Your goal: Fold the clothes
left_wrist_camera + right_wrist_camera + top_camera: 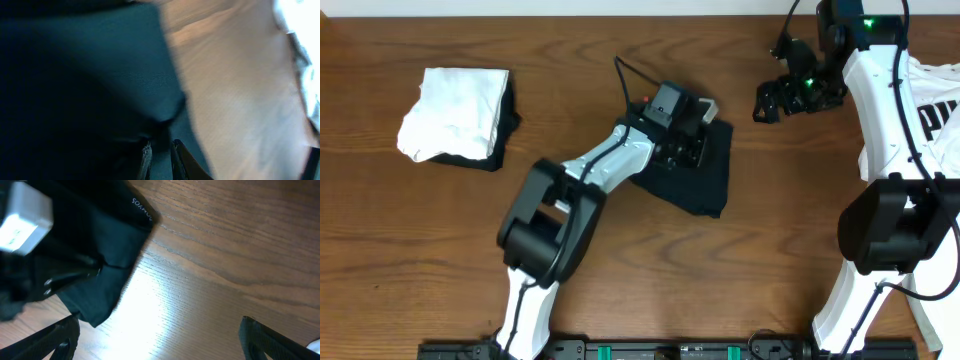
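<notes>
A dark garment lies partly folded at the middle of the wooden table. My left gripper is down on its upper part. In the left wrist view the jaws are nearly closed, with the dark cloth pinched between them. My right gripper is open and empty above bare wood to the right of the garment. Its fingers are spread wide in the right wrist view, where the garment's corner shows at upper left.
A folded stack, white cloth on black, sits at far left. A white garment with black print lies at the right edge, blurred in the left wrist view. Bare wood fills the front.
</notes>
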{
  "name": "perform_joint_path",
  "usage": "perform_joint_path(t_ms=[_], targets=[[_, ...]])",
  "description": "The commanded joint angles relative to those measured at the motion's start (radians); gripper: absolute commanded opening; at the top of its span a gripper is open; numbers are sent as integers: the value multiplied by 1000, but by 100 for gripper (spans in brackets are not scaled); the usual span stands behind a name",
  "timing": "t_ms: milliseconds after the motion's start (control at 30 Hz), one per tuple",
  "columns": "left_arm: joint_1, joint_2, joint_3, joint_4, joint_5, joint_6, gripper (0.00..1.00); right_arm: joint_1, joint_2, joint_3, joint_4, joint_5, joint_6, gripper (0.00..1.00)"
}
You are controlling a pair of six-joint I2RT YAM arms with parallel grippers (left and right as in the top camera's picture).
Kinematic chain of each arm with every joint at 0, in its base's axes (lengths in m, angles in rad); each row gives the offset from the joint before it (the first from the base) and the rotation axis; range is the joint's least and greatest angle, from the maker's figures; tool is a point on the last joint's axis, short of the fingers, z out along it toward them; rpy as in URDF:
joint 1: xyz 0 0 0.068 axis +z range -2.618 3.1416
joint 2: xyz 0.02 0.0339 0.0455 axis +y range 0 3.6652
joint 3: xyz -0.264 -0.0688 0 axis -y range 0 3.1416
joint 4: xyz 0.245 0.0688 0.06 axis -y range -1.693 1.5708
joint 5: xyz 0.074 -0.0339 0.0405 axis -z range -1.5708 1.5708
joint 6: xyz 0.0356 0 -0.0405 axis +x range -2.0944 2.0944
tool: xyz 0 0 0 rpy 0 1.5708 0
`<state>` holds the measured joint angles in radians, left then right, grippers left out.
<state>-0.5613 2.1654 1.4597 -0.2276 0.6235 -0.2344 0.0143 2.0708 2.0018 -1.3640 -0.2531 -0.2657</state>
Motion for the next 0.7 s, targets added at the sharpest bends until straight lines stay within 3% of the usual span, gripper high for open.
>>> perform_joint_path(t_ms=[0, 367, 667], targets=[[10, 23, -3, 3, -8, 13, 17, 0, 0, 2, 3, 3, 3, 99], [107, -117, 50, 32, -8, -27, 17, 0, 0, 2, 3, 3, 3, 99], [232, -70, 50, -25, -8, -50, 17, -1, 0, 2, 3, 3, 3, 99]])
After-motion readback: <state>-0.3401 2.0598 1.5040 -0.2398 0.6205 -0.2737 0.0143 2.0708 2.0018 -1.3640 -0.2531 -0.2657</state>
